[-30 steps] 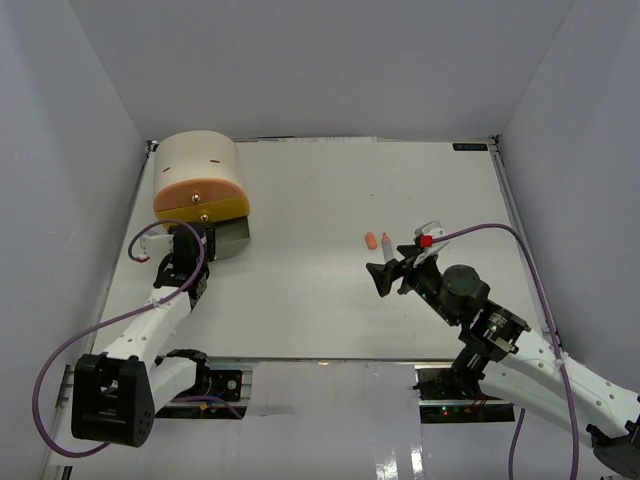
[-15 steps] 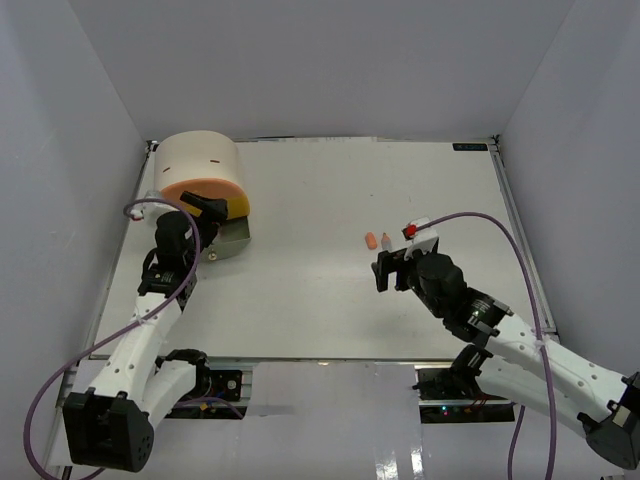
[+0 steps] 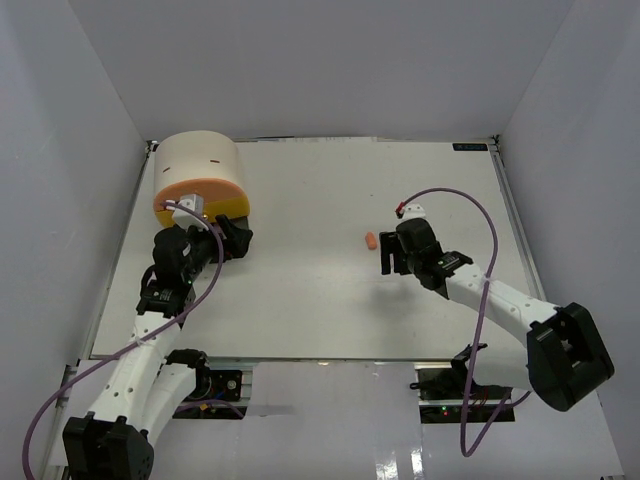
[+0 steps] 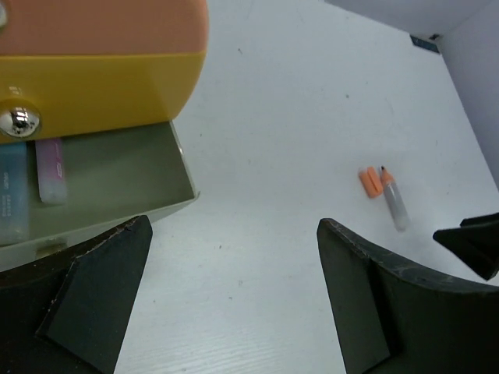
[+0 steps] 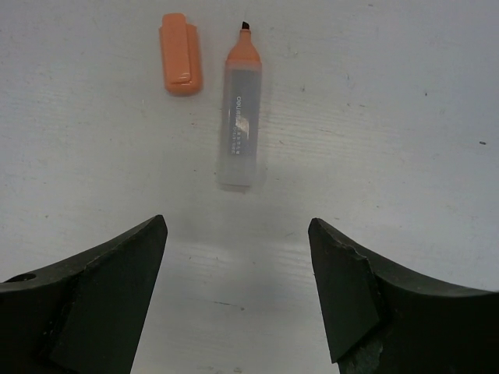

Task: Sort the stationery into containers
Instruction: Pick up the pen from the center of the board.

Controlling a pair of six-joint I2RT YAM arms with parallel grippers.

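The beige cabinet (image 3: 197,165) stands at the back left, with a peach drawer front (image 4: 101,27) on top and a yellow drawer front (image 4: 93,93) below it. Its grey-green bottom drawer (image 4: 117,167) is pulled out; a pink block (image 4: 49,171) and a pale blue piece (image 4: 12,195) lie inside. My left gripper (image 4: 232,226) hovers open and empty just right of that drawer. An uncapped orange-tipped marker (image 5: 241,117) and its orange cap (image 5: 180,64) lie side by side on the table. My right gripper (image 5: 238,226) is open just short of the marker's rear end.
White walls close in the table (image 3: 320,300) on the left, back and right. The orange cap (image 3: 371,241) shows beside the right gripper (image 3: 390,258) in the top view. A round metal knob (image 4: 17,122) sticks out of the yellow front.
My left gripper opened wide and moved from the open drawer up and to the right. My right gripper advanced toward the marker and now covers it in the top view.
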